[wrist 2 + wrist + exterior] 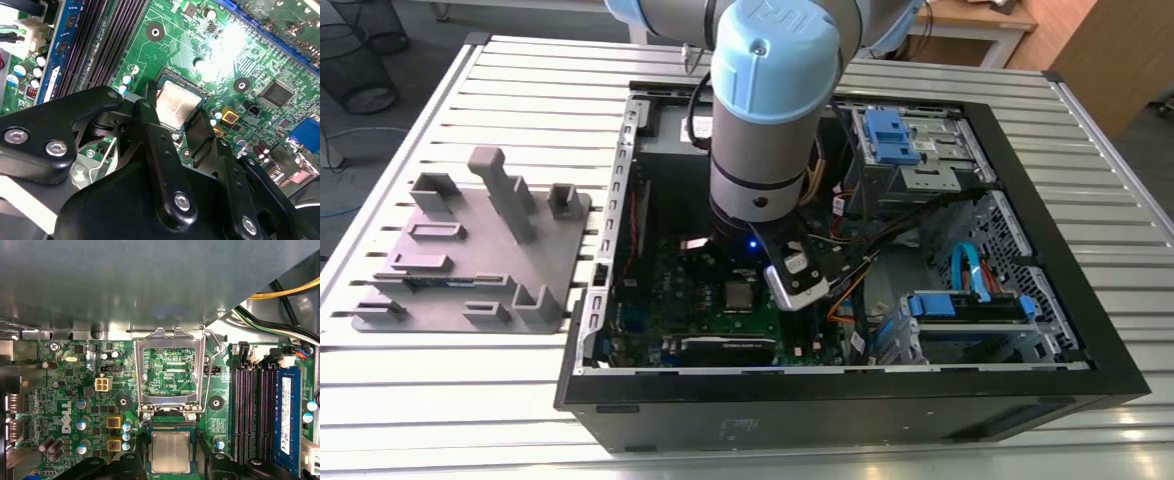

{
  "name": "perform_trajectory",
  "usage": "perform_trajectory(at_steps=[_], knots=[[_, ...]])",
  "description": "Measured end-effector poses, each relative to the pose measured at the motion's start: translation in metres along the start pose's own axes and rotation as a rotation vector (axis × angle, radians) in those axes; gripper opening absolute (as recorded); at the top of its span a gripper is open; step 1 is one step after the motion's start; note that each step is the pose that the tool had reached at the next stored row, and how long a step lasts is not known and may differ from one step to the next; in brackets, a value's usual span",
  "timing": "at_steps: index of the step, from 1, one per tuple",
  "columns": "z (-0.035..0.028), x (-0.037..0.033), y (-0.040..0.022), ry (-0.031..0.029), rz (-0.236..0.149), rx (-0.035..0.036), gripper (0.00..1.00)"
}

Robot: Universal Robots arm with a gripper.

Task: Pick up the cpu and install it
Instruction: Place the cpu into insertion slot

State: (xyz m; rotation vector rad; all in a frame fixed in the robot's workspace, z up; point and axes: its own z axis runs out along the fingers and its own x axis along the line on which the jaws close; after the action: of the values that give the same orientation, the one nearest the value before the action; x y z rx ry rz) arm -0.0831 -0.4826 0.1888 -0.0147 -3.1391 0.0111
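The cpu [170, 452], a small square chip with a pale silver top, lies flat in the motherboard socket [170, 421], also seen as the cpu [178, 106] in the second wrist view and the cpu [739, 294] inside the computer case. The metal socket bracket [172, 337] is flipped up beside it. My gripper [171, 460] hangs low over the socket, its black fingers [148, 117] flanking the chip on two sides and closed against its edges. It looks partly closed, with the chip sitting in the socket and held.
The open black computer case [1067, 390] lies on a slatted metal table. A grey plastic fixture [467, 250] stands at the exterior view's left. Black memory slots [252, 410], a blue slot [286, 415], capacitors and loose cables [280, 295] crowd around the socket.
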Motion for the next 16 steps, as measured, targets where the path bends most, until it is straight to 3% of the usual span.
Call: perform_trajectory(at_steps=[16], knots=[[0.0007,0.0023,-0.0030,0.0001,0.002,0.0002,0.47]])
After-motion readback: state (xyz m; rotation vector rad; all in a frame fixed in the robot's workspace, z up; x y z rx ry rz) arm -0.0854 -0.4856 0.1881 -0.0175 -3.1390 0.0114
